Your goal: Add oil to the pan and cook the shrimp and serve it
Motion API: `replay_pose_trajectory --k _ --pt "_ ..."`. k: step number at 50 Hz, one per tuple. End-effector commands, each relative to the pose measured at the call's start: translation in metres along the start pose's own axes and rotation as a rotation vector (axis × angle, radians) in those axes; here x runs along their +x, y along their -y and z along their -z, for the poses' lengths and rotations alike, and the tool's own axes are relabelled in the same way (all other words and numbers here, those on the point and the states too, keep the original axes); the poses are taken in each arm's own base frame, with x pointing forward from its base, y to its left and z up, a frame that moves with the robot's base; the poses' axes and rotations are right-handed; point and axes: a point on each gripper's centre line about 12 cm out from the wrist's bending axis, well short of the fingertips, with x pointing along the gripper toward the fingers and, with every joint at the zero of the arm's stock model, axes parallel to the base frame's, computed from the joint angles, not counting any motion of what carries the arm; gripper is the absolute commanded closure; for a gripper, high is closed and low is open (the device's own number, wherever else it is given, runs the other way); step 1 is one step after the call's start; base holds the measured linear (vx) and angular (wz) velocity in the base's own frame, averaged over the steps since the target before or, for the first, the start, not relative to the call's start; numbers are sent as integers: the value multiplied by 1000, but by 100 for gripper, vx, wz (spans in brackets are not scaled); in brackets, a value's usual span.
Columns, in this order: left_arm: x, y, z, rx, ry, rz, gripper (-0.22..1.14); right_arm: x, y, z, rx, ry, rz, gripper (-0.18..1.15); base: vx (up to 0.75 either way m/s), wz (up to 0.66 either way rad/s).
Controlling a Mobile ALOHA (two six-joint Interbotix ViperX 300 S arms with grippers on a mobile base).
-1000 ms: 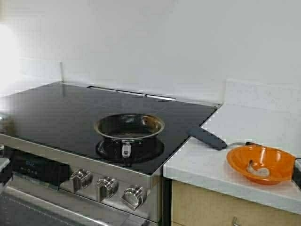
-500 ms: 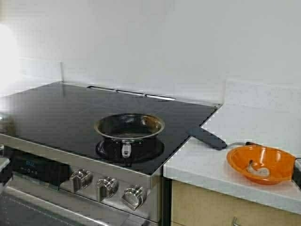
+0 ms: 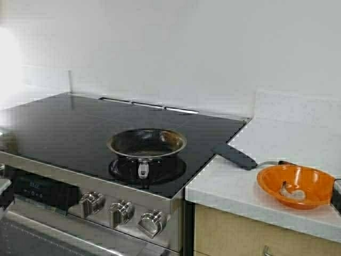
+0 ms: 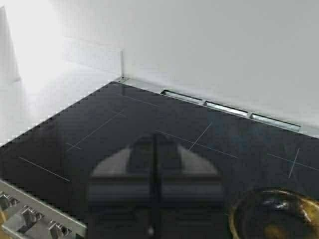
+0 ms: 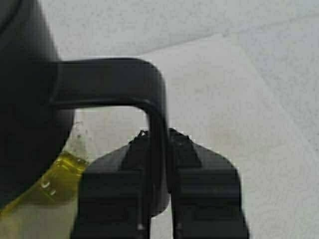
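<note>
The oil [image 5: 60, 174] sits in its jug [image 5: 25, 99] just off my right side. My right gripper [image 5: 158, 144] is partly open at the black handle [image 5: 114, 79] — no firm hold yet. I judge the jug heavy and sloshing, so it may swing. My left gripper [image 4: 154, 149] hangs closed over the stove [image 4: 99, 124].

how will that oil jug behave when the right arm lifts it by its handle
The right pincer will grip only the thin black handle, so the oil jug will probably hang off to one side and want to swing. The yellow-green oil inside should slosh, shifting the weight. The smooth handle may twist between the fingers.
</note>
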Motion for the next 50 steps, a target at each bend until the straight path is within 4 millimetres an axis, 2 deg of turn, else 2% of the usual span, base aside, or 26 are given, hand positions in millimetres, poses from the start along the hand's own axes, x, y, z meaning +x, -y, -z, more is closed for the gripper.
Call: replay_pose_trajectory --k 1,7,23,43,50 --pt "2 0 -3 0 8 -1 89 -1 0 -23 12 53 2 27 0 0" --pt "2 0 -3 0 8 -1 89 -3 0 -24 12 46 0 15 0 0" --pt "2 0 -3 0 8 -1 89 -8 0 -21 9 9 -7 15 0 0" --pt "2 0 -1 -6 2 -1 89 -29 5 -25 1 -21 -5 15 0 0" --pt "2 -1 0 -6 0 -3 89 -40 9 -20 -5 -50 -1 15 0 0"
